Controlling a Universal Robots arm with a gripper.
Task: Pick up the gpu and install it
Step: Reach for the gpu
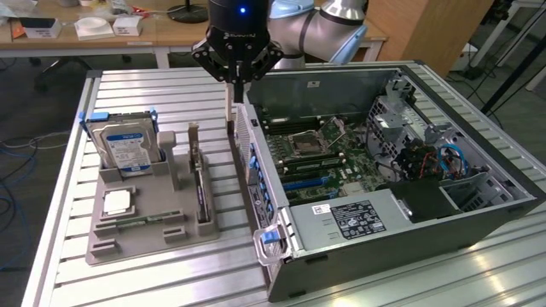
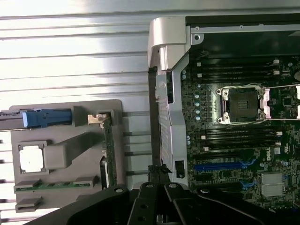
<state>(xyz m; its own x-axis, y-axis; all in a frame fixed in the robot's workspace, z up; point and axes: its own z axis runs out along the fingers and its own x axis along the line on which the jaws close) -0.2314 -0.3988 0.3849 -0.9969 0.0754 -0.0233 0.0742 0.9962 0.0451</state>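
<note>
Gripper (image 1: 238, 82) clenched, apparently empty, above the far end of the PC case (image 1: 384, 249) rear wall. gpu (image 1: 201, 182) stands in the tray (image 1: 145, 224), on the exterior view's left of the case. Not picked, not installed.

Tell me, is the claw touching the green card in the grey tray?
Apart. The exterior view shows the gripper over the computer case's wall, with a clear gap to the gpu standing in the tray.

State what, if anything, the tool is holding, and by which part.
Nothing is held. The tool is shut and empty above the computer case edge; the gpu stands in the grey tray.
</note>
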